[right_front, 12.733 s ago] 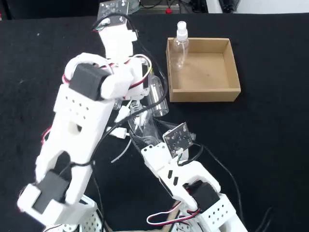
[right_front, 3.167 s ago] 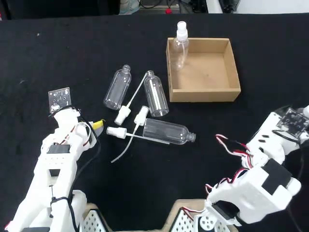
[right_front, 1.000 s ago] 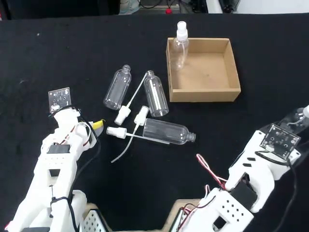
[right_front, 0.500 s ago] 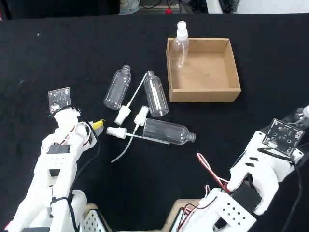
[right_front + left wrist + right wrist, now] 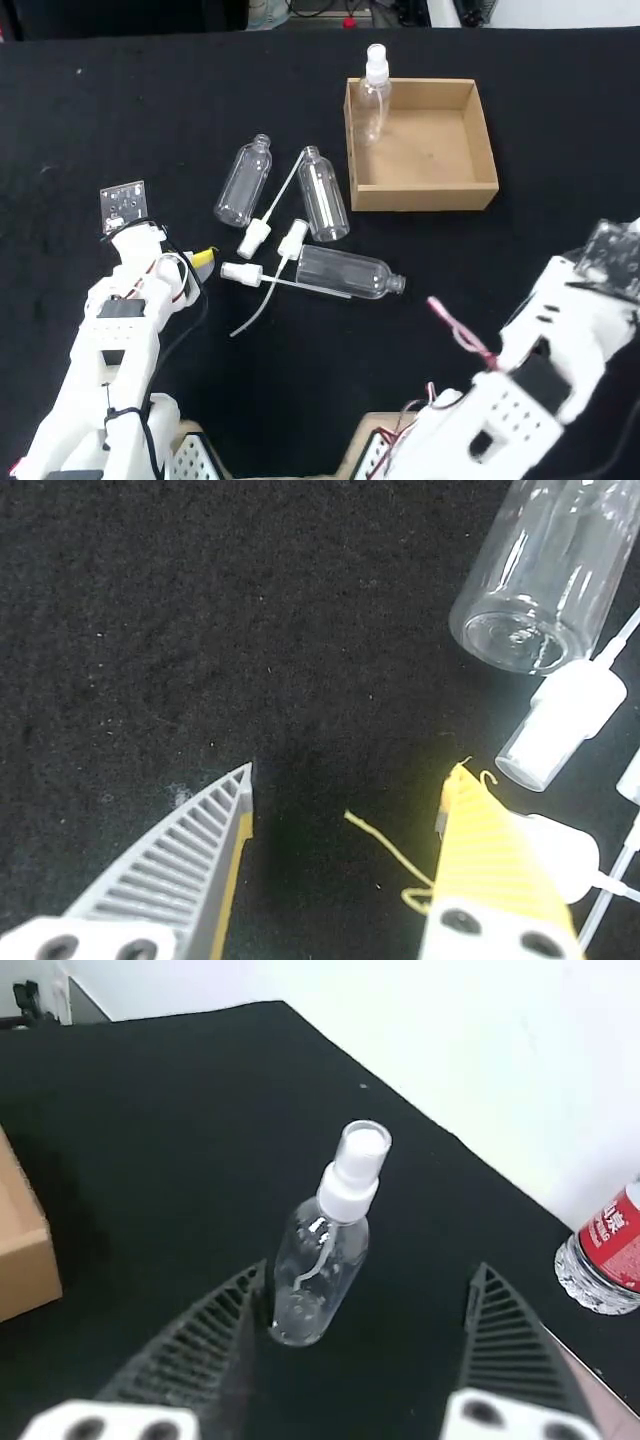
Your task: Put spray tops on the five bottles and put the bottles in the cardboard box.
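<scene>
The cardboard box (image 5: 483, 150) sits at the back of the table, with one capped bottle (image 5: 375, 95) upright in its corner. Three uncapped clear bottles (image 5: 243, 180) (image 5: 323, 193) (image 5: 348, 272) lie left of the box among loose white spray tops (image 5: 255, 238) (image 5: 291, 240) (image 5: 240, 272). My left gripper (image 5: 353, 771) is open just above the cloth, near a bottle base (image 5: 510, 630) and a spray top (image 5: 560, 720). My right gripper (image 5: 372, 1268) is open at the table's right edge, facing another capped bottle (image 5: 330, 1240) that stands upright just beyond its fingertips.
Black cloth covers the table (image 5: 120, 90). A corner of the box (image 5: 20, 1250) shows beside the right gripper. A red-labelled bottle (image 5: 605, 1260) stands on the cloth near the table's edge. The left arm (image 5: 120, 340) rests at the front left, the right arm (image 5: 560, 340) at the front right.
The right arm has swung farther toward the table's right edge, its wrist board shifting right and back. The left arm has come down to just above the cloth, and the loose bottles have not moved.
</scene>
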Tool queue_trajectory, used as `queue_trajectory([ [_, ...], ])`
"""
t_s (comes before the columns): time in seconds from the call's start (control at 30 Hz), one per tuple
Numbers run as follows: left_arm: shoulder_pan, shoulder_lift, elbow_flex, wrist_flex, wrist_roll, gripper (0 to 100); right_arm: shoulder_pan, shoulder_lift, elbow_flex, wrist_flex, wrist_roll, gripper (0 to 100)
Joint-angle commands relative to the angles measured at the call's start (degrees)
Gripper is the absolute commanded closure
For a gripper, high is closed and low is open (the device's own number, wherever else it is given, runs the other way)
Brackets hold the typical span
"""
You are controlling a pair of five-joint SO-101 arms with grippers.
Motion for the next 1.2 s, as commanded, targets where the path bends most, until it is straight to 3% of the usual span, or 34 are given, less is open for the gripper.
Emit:
queue_trajectory([
  [0.0,0.66,-1.23,-0.48,-0.97,-0.35,71,1.67,9.89,-2.15,-14.33,0.0,71.6],
  [0.5,0.75,-1.23,-0.48,-0.97,-0.35,71,1.41,38.37,3.56,-50.55,0.53,70.7],
  [0.67,0.75,-1.23,-0.48,-1.05,-0.35,71,1.14,44.35,3.3,-54.86,0.53,63.2],
  [0.97,0.75,-1.23,-0.48,-0.97,-0.35,71,-0.44,53.23,2.24,-65.14,0.0,66.0],
  [1.17,0.66,-1.23,-0.48,-0.97,-0.35,71,0.09,61.58,-4.44,-65.32,-2.9,66.6],
])
